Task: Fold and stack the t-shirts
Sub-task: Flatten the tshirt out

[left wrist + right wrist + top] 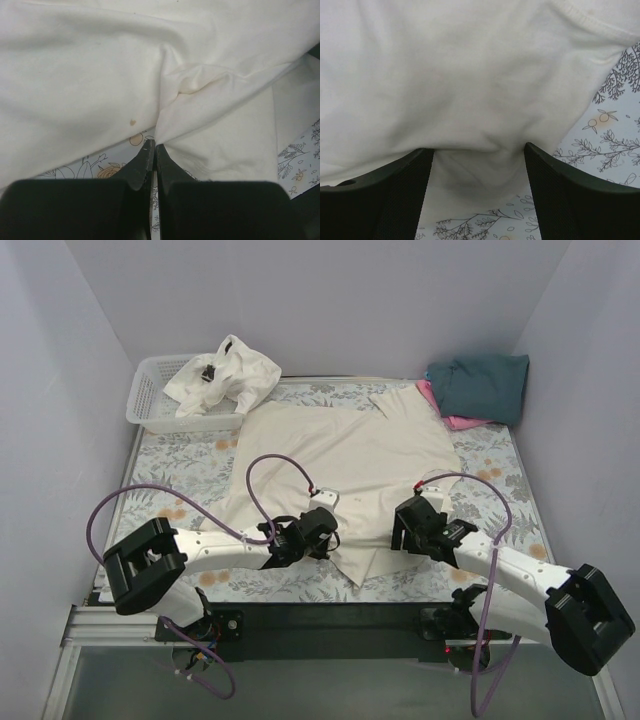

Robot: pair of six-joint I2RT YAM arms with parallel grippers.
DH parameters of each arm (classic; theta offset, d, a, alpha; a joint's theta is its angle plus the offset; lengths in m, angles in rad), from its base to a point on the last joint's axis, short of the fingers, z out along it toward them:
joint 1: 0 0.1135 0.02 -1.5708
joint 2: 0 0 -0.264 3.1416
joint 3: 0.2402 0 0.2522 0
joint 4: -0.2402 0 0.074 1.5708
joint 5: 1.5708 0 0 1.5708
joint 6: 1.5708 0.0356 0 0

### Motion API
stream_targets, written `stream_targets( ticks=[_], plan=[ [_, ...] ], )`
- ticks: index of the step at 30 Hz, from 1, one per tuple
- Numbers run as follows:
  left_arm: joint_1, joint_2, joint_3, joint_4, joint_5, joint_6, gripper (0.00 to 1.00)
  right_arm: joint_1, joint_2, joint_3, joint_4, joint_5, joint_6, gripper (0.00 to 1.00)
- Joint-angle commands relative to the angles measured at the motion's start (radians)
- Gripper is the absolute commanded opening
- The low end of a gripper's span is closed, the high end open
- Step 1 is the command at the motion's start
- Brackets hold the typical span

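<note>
Clenching on the near hem of the cream shirt (100, 75), the left claw (151, 150) has its fingers pressed together, and the creases in the cloth run down to their tips. How much cloth sits between them is hard to make out. A small brown spot (132, 121) marks the cloth just above.

The right claw (477, 148) is released. Its fingers stand wide apart with the same shirt's hem lying in the gap, and cloth fills nearly all of that view.

From above, the shirt is spread across the middle of the flowered desk (180, 465), with both claws at its near edge. At the far right corner a folded teal shirt (480, 385) lies on a pink shirt (455, 421), of which only a sliver shows. At the far left, a basket (150, 405) holds a crumpled white heap (235, 380). How many shirts are in it cannot be told.
</note>
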Motion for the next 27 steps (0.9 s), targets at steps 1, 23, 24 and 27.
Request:
stream_targets(
  ticks=[1, 23, 24, 27],
  plan=[
    [0.018, -0.047, -0.030, 0.042, 0.018, 0.022, 0.00, -0.071, 0.020, -0.015, 0.114, -0.035, -0.064, 0.67],
    [0.060, 0.036, -0.080, 0.139, 0.128, 0.043, 0.00, -0.141, 0.131, 0.236, 0.214, -0.038, -0.317, 0.65],
    [0.060, 0.041, -0.080, 0.139, 0.131, 0.043, 0.00, -0.131, 0.105, 0.232, 0.194, -0.013, -0.308, 0.65],
    [0.060, 0.053, -0.077, 0.168, 0.150, 0.045, 0.00, -0.089, 0.022, 0.192, 0.128, -0.003, -0.239, 0.65]
  ],
)
